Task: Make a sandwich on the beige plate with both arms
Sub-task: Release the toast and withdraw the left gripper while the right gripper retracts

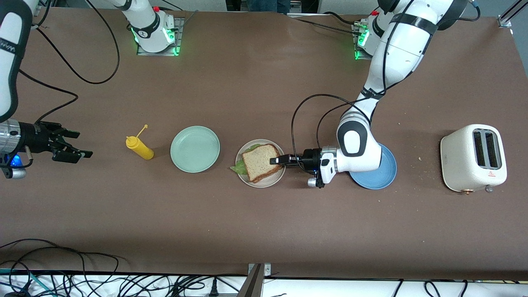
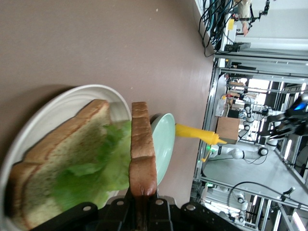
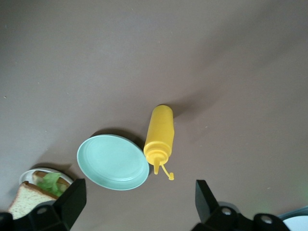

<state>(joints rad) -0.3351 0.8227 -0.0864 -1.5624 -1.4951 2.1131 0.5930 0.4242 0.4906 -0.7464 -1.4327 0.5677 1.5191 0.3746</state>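
The beige plate lies mid-table and carries a slice of bread with a green lettuce leaf on it. My left gripper is shut on the crust edge of a second bread slice, which it holds over the lettuce. In the left wrist view this top slice is seen edge-on, with its gripped side raised off the leaf. My right gripper waits open and empty over the table at the right arm's end, with its fingers wide apart.
A mint-green plate and a yellow squeeze bottle lie between the beige plate and my right gripper. A blue plate sits partly under my left wrist. A white toaster stands toward the left arm's end.
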